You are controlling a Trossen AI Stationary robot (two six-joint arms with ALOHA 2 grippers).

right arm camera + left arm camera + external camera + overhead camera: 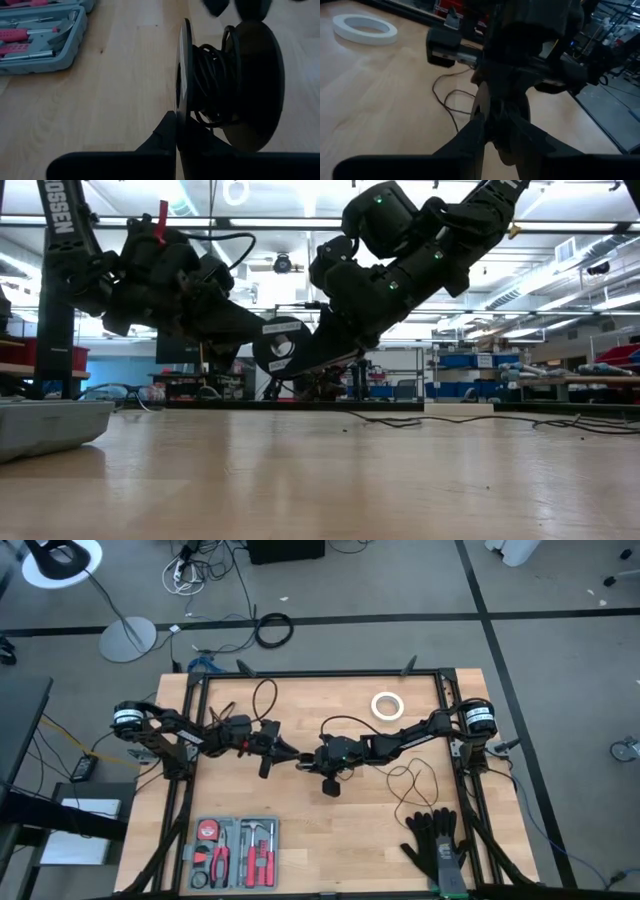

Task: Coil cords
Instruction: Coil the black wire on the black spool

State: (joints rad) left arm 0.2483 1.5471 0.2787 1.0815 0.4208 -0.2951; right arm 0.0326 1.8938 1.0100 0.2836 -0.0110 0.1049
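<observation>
The round black puck (255,85) is a small spool with two flanges, and black cord (210,80) is wound round its core. It hangs above the table's middle (280,345), between both grippers. My right gripper (177,122) comes from the right and is shut on it. My left gripper (495,120) comes from the left; its fingers stand slightly apart at the puck's other side, so it is open. The rest of the cord (412,780) lies in loose loops on the table under the right arm. My right gripper pinches the rim of the puck's thin flange (183,100) between its two fingers, slanting down from the table's right. The puck stands on edge, lifted clear of the table. My left gripper is close to the puck, but I cannot tell whether it touches it.
A white tape ring (387,705) lies at the far right. A grey tool case (235,852) sits at the near left and black gloves (435,845) at the near right. Bare wood shows between the case and the gloves.
</observation>
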